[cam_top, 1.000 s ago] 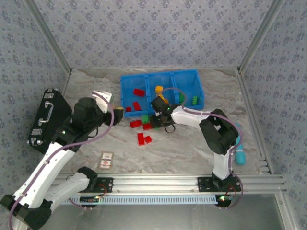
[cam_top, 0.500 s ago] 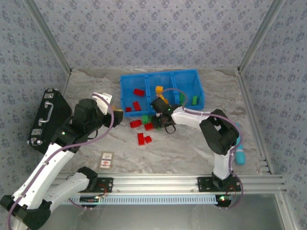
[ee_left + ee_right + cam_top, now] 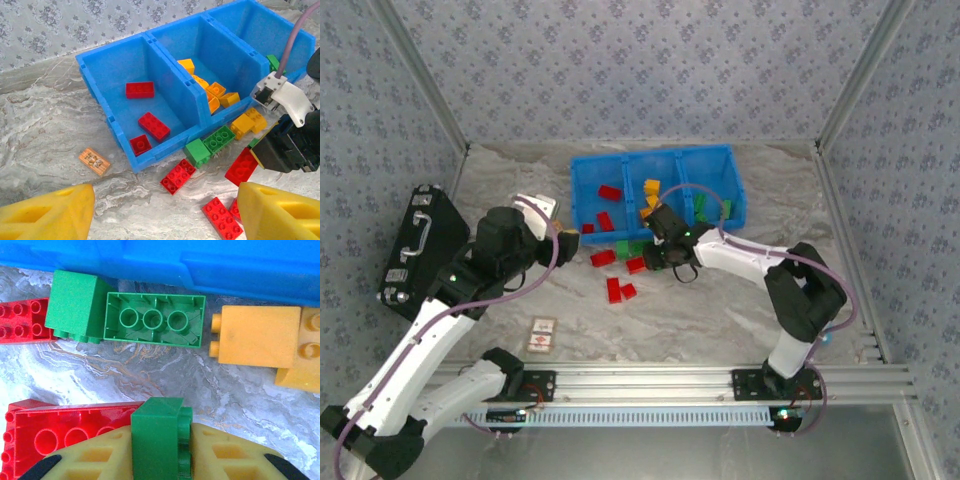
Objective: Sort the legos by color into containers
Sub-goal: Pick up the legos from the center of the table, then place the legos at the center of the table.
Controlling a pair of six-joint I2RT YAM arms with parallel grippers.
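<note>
Right wrist view showed the right gripper (image 3: 162, 462) clamped on a small green brick (image 3: 157, 435), glossy and square-edged, pinched between yellow fingers (image 3: 100, 462) with moulded hollows. A red brick (image 3: 70, 432) with round studs lay just left of it. Beyond, on the grey-veined marbled table (image 3: 150, 375), a long green brick (image 3: 154, 320) lay upside down, showing three hollow tubes. A chunkier green block (image 3: 72, 302) sat just beside its left end, and an orange-yellow brick (image 3: 255, 337) near its right end, all close along the front wall of the blue bin (image 3: 150, 262).

From the left wrist, the bin's smooth plastic compartments (image 3: 170, 75) stood open-topped, divided by two walls. The left one held three red bricks (image 3: 154, 126), the middle one several orange-yellow bricks (image 3: 216, 89), and a green piece (image 3: 272, 61) showed in the right one. More red pieces (image 3: 178, 175) lay scattered on the table before the bin, near a small tan tile (image 3: 94, 161). The left gripper (image 3: 165, 205) hung with its yellow fingers spread wide and nothing between them.
</note>
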